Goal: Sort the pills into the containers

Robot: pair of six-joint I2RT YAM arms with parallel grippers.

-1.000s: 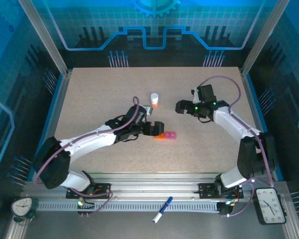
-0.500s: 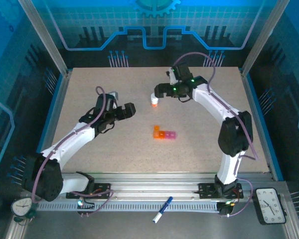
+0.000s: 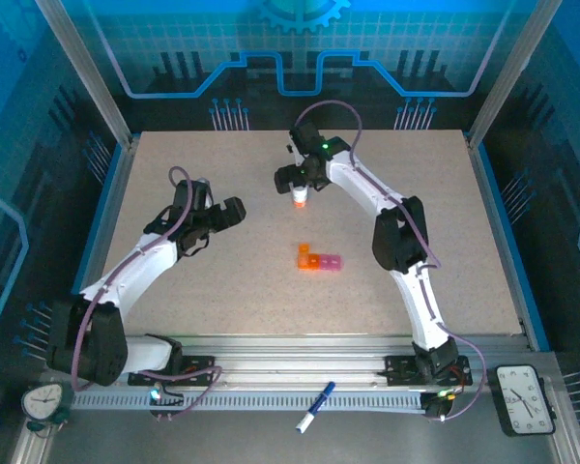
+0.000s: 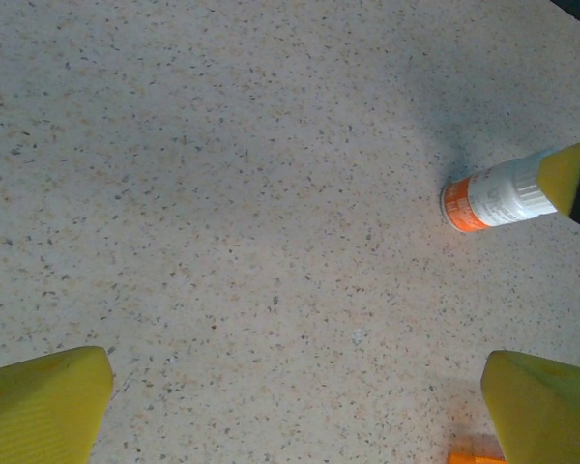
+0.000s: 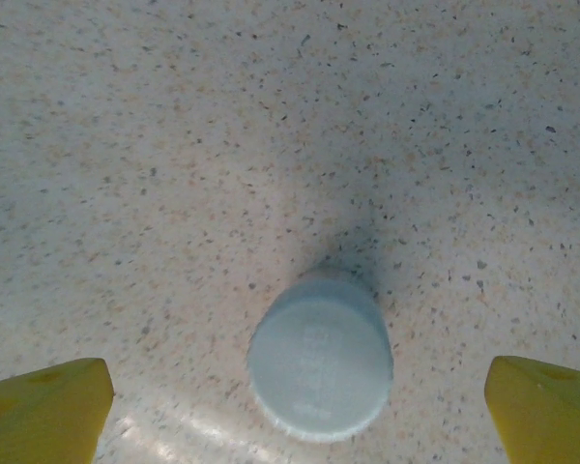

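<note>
No legible txt. Bottle (image 4: 498, 198) label print too small; cap (image 5: 320, 367) embossing blurred; clock (image 3: 527, 398) dial nos. indistinct.

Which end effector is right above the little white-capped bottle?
The right end effector: it hangs open over the bottle, a finger on each side of the cap. The left end effector is off to the side, away from it.

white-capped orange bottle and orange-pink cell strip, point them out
round white-capped orange plastic bottle (image 5: 320, 368), right wrist view, centre of cap
orange and pink plastic cell strip (image 3: 321, 261), top external view, middle of row
</note>
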